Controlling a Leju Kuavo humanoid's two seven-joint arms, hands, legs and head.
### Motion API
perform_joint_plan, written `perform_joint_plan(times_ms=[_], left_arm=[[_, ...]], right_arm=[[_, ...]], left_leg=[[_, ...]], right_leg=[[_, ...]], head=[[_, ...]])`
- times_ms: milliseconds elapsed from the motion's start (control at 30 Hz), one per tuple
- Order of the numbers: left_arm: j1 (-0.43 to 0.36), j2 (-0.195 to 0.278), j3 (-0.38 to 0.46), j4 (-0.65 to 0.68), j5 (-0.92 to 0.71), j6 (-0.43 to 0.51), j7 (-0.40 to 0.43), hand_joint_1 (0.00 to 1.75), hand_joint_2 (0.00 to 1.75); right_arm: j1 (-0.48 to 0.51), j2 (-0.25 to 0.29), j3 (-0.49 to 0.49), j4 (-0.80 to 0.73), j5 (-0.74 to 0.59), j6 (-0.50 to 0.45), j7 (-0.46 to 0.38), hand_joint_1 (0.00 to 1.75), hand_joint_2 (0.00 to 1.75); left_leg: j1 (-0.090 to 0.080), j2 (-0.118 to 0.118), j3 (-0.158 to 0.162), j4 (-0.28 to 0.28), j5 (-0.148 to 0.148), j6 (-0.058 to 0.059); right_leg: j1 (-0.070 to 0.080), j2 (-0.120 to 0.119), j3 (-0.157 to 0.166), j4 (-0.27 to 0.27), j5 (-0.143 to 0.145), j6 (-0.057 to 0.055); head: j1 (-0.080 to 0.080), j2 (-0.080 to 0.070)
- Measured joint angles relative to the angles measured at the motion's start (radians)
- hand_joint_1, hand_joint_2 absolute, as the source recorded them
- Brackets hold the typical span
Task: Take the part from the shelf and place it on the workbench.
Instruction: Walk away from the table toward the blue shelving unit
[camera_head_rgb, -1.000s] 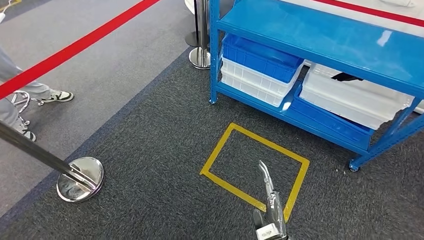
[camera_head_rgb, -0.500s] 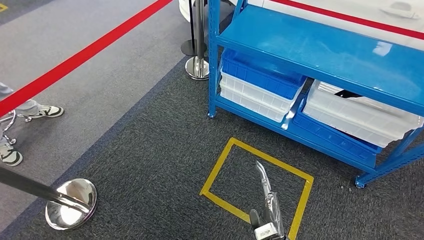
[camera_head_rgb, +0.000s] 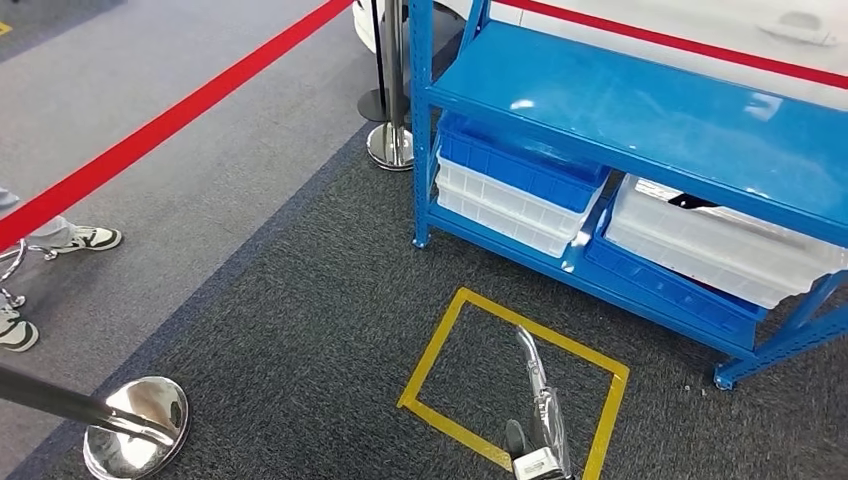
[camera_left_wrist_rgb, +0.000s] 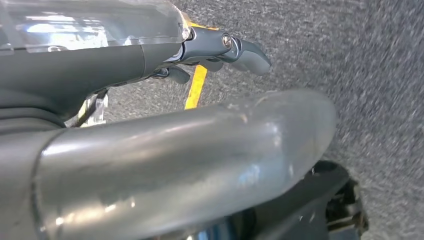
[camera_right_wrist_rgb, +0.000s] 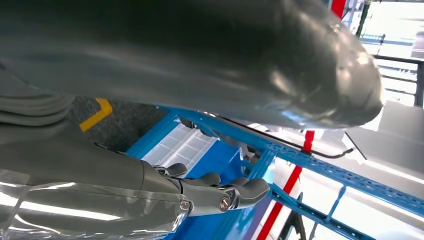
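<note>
Head view: a silver arm (camera_head_rgb: 540, 410) hangs low over a yellow taped square (camera_head_rgb: 430, 350) on dark carpet (camera_head_rgb: 300, 300). A dark part (camera_head_rgb: 690, 201) lies in a white bin (camera_head_rgb: 720, 250) on the blue shelf (camera_head_rgb: 640, 110), well apart from it.

Left wrist view: the left hand (camera_left_wrist_rgb: 150, 55) has its fingers (camera_left_wrist_rgb: 250, 52) straight, loosely spread and empty above the carpet.

Right wrist view: the right hand (camera_right_wrist_rgb: 150, 190) has its fingers (camera_right_wrist_rgb: 250, 190) extended and empty, near the shelf.

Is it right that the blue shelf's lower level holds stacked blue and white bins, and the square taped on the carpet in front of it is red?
Not quite. The bins on the blue shelf are as you say, but the taped square on the carpet is yellow, as the head view shows. The red there is the barrier belt off to the side.
</note>
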Motion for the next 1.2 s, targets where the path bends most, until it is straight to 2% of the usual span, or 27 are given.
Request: perform_joint_plan(times_ms=[67, 133, 167, 200, 233, 267, 300, 333, 367, 400, 467, 533, 600, 633, 667, 700, 733, 800, 867, 900, 967, 1033, 1067, 1133, 1167, 1200], left_arm=[[0.000, 0.000, 0.000, 0.000, 0.000, 0.001, 0.001, 0.00, 0.00], [0.000, 0.000, 0.000, 0.000, -0.001, 0.001, 0.001, 0.00, 0.00], [0.000, 0.000, 0.000, 0.000, -0.001, 0.001, 0.000, 0.00, 0.00], [0.001, 0.000, 0.000, 0.000, -0.002, 0.001, -0.001, 0.00, 0.00], [0.001, 0.000, 0.000, 0.000, -0.004, 0.001, -0.002, 0.00, 0.00], [0.002, 0.000, 0.000, 0.000, -0.006, 0.000, -0.003, 0.00, 0.00], [0.002, 0.000, 0.000, 0.000, -0.008, 0.000, -0.004, 0.00, 0.00], [0.003, 0.000, 0.000, 0.000, -0.011, 0.000, -0.006, 0.00, 0.00], [0.003, 0.000, -0.001, 0.000, -0.014, 0.000, -0.007, 0.00, 0.00], [0.003, 0.000, -0.001, 0.000, -0.016, 0.000, -0.009, 0.00, 0.00], [0.002, 0.000, -0.002, 0.000, -0.020, 0.002, -0.011, 0.00, 0.00], [0.002, 0.000, -0.002, 0.000, -0.022, 0.004, -0.013, 0.00, 0.00], [0.003, -0.001, -0.002, 0.000, -0.023, 0.005, -0.014, 0.00, 0.00], [0.004, -0.001, -0.002, 0.000, -0.023, 0.006, -0.015, 0.00, 0.00], [0.005, -0.001, -0.002, 0.000, -0.024, 0.006, -0.015, 0.00, 0.00], [0.006, -0.001, -0.002, 0.000, -0.025, 0.007, -0.015, 0.00, 0.00], [0.006, -0.001, -0.002, 0.000, -0.025, 0.008, -0.016, 0.00, 0.00], [0.005, -0.001, -0.002, 0.000, -0.026, 0.009, -0.017, 0.00, 0.00], [0.005, -0.001, -0.002, 0.000, -0.026, 0.010, -0.017, 0.00, 0.00], [0.004, -0.001, -0.002, 0.000, -0.026, 0.010, -0.017, 0.00, 0.00], [0.003, -0.001, -0.002, 0.000, -0.027, 0.011, -0.018, 0.00, 0.00], [0.002, -0.001, -0.003, 0.000, -0.028, 0.011, -0.020, 0.00, 0.00], [0.002, -0.001, -0.003, 0.000, -0.029, 0.011, -0.021, 0.00, 0.00], [0.003, -0.001, -0.003, 0.000, -0.031, 0.011, -0.023, 0.00, 0.00], [0.004, -0.001, -0.003, 0.000, -0.031, 0.011, -0.023, 0.00, 0.00], [0.006, -0.001, -0.003, 0.000, -0.032, 0.011, -0.023, 0.00, 0.00]], right_arm=[[0.001, 0.001, 0.000, 0.000, 0.004, 0.000, 0.000, 0.00, 0.00], [0.003, 0.002, -0.001, 0.000, 0.007, 0.000, 0.000, 0.00, 0.00], [0.004, 0.002, -0.001, 0.000, 0.008, 0.000, 0.000, 0.00, 0.00], [0.004, 0.002, -0.001, 0.000, 0.008, 0.000, 0.000, 0.00, 0.00], [0.005, 0.002, -0.001, 0.000, 0.009, -0.001, 0.001, 0.00, 0.00], [0.005, 0.002, -0.001, 0.000, 0.010, -0.003, 0.001, 0.00, 0.00], [0.006, 0.002, -0.001, 0.000, 0.011, -0.005, 0.001, 0.00, 0.00], [0.006, 0.003, -0.002, 0.000, 0.013, -0.008, 0.002, 0.00, 0.00], [0.007, 0.004, -0.002, 0.000, 0.015, -0.010, 0.003, 0.00, 0.00], [0.008, 0.004, -0.002, 0.000, 0.016, -0.013, 0.005, 0.00, 0.00], [0.011, 0.005, -0.002, -0.001, 0.019, -0.016, 0.008, 0.00, 0.00], [0.012, 0.005, -0.002, -0.001, 0.021, -0.017, 0.008, 0.00, 0.00], [0.012, 0.005, -0.002, -0.001, 0.021, -0.018, 0.008, 0.00, 0.00], [0.013, 0.005, -0.002, -0.001, 0.021, -0.019, 0.008, 0.00, 0.00], [0.014, 0.005, -0.002, -0.001, 0.021, -0.020, 0.008, 0.00, 0.00], [0.015, 0.005, -0.002, -0.001, 0.021, -0.021, 0.008, 0.00, 0.00], [0.016, 0.005, -0.002, -0.001, 0.021, -0.022, 0.008, 0.00, 0.00], [0.016, 0.005, -0.003, -0.001, 0.021, -0.023, 0.008, 0.00, 0.00], [0.014, 0.005, -0.003, -0.002, 0.021, -0.025, 0.008, 0.00, 0.00], [0.014, 0.005, -0.003, -0.002, 0.021, -0.026, 0.008, 0.00, 0.00], [0.015, 0.005, -0.004, -0.004, 0.021, -0.029, 0.009, 0.00, 0.00], [0.016, 0.005, -0.005, -0.006, 0.021, -0.030, 0.010, 0.00, 0.00], [0.016, 0.006, -0.005, -0.007, 0.021, -0.030, 0.010, 0.00, 0.00], [0.015, 0.006, -0.006, -0.007, 0.021, -0.030, 0.012, 0.00, 0.00], [0.016, 0.007, -0.006, -0.007, 0.021, -0.029, 0.013, 0.00, 0.00], [0.016, 0.007, -0.007, -0.007, 0.021, -0.029, 0.014, 0.00, 0.00]], left_leg=[[0.004, 0.001, -0.036, 0.085, -0.052, -0.011], [0.011, 0.001, -0.097, 0.215, -0.108, -0.018], [0.014, 0.001, -0.116, 0.254, -0.115, -0.021], [0.016, 0.001, -0.117, 0.253, -0.101, -0.023], [0.019, 0.000, -0.099, 0.213, -0.070, -0.023], [0.021, -0.004, -0.066, 0.144, -0.031, -0.022], [0.023, -0.016, -0.033, 0.078, -0.004, -0.021], [0.023, -0.026, -0.006, 0.024, 0.011, -0.018], [0.022, -0.035, 0.009, -0.007, 0.015, -0.016], [0.020, -0.039, 0.014, -0.015, 0.009, -0.012], [0.020, -0.027, 0.017, -0.024, 0.013, -0.001], [0.022, -0.011, 0.022, -0.036, 0.018, 0.015], [0.020, 0.005, 0.023, -0.040, 0.019, 0.026], [0.018, 0.014, 0.023, -0.040, 0.019, 0.028], [0.016, 0.023, 0.024, -0.040, 0.018, 0.030], [0.014, 0.032, 0.024, -0.039, 0.016, 0.030], [0.012, 0.040, 0.026, -0.039, 0.015, 0.030], [0.010, 0.053, 0.032, -0.036, 0.009, 0.027], [0.005, 0.064, 0.036, -0.033, 0.004, 0.019], [0.003, 0.070, 0.037, -0.032, 0.002, 0.015], [0.001, 0.081, 0.039, -0.034, 0.000, 0.005], [0.003, 0.066, 0.034, -0.011, -0.022, -0.007], [0.005, 0.050, 0.018, 0.028, -0.048, -0.013], [0.011, 0.022, -0.037, 0.155, -0.114, -0.021], [0.014, 0.018, -0.064, 0.215, -0.135, -0.025], [0.016, 0.016, -0.078, 0.245, -0.137, -0.027]], right_leg=[[-0.004, 0.003, 0.006, -0.006, 0.001, -0.008], [-0.005, 0.007, 0.008, -0.006, -0.001, -0.012], [-0.005, 0.011, 0.009, -0.005, -0.002, -0.012], [-0.005, 0.017, 0.011, -0.005, -0.003, -0.011], [-0.005, 0.024, 0.013, -0.005, -0.004, -0.009], [-0.006, 0.032, 0.016, -0.005, -0.006, -0.007], [-0.006, 0.038, 0.018, -0.004, -0.007, -0.003], [-0.005, 0.045, 0.018, -0.003, -0.009, 0.002], [-0.005, 0.051, 0.017, -0.002, -0.009, 0.008], [-0.006, 0.057, 0.015, -0.003, -0.008, 0.015], [-0.009, 0.063, 0.013, -0.004, -0.008, 0.029], [-0.008, 0.040, -0.002, 0.030, -0.033, 0.037], [-0.007, 0.011, -0.055, 0.139, -0.093, 0.041], [-0.007, 0.007, -0.088, 0.205, -0.120, 0.042], [-0.007, 0.005, -0.113, 0.252, -0.133, 0.043], [-0.006, 0.003, -0.122, 0.265, -0.126, 0.042], [-0.006, 0.000, -0.110, 0.240, -0.101, 0.040], [-0.002, -0.025, -0.043, 0.107, -0.033, 0.030], [0.007, -0.050, 0.004, 0.010, -0.001, 0.018], [0.011, -0.054, 0.008, -0.003, -0.002, 0.013], [0.011, -0.037, 0.006, -0.008, 0.003, 0.004], [0.003, -0.023, 0.009, -0.017, 0.010, -0.007], [-0.001, -0.016, 0.011, -0.021, 0.012, -0.012], [-0.002, -0.002, 0.010, -0.021, 0.014, -0.016], [-0.002, 0.007, 0.009, -0.020, 0.014, -0.017], [-0.002, 0.017, 0.009, -0.019, 0.014, -0.017]], head=[[-0.003, 0.000], [-0.005, 0.000], [-0.005, 0.000], [-0.005, 0.000], [-0.005, 0.000], [-0.005, 0.000], [-0.005, 0.000], [-0.005, 0.000], [-0.004, 0.000], [-0.004, 0.000], [-0.003, 0.000], [0.000, 0.000], [0.004, 0.000], [0.004, 0.000], [0.004, 0.000], [0.004, 0.000], [0.004, 0.000], [0.004, 0.000], [0.004, 0.000], [0.003, 0.000], [0.004, 0.000], [0.002, 0.000], [0.000, 0.000], [-0.002, 0.000], [-0.001, 0.000], [-0.001, 0.000]])
